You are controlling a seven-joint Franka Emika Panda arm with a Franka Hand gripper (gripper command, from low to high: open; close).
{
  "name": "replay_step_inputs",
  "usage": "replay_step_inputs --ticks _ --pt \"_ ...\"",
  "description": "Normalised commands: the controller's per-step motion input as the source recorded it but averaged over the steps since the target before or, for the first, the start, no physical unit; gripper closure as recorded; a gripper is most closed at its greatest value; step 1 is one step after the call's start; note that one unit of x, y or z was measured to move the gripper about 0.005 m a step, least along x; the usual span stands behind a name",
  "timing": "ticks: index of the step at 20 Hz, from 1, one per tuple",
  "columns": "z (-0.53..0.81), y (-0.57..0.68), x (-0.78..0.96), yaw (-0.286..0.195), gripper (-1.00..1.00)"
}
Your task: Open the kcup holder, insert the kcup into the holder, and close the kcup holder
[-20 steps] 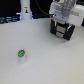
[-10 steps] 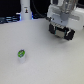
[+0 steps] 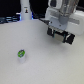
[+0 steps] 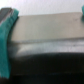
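Exterior view alone: kcup point(image 3: 21, 54) on table point(image 3: 45, 65), spread hand point(image 3: 61, 38) well apart.

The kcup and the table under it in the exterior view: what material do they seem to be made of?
The kcup: probably plastic, going by its smooth white body; the round green top looks like a printed or foil lid, but it is too blurred to tell. The table: a matte white surface with soft shadows and no glare, perhaps laminate or a cloth cover; the picture leaves this open.
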Motion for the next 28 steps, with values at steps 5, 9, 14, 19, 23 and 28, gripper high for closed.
replay_step_inputs --ticks 5,9,14,19,23,28 --pt "0.17 -0.37 0.79 -0.048 1.00" --pt "0.10 -0.41 0.75 -0.051 1.00" --pt "0.04 -0.09 0.03 -0.003 -1.00" --pt "0.28 -0.16 0.09 -0.071 -1.00" --pt "0.44 -0.45 0.06 -0.186 -1.00" --pt "0.35 -0.56 0.07 -0.214 -1.00"
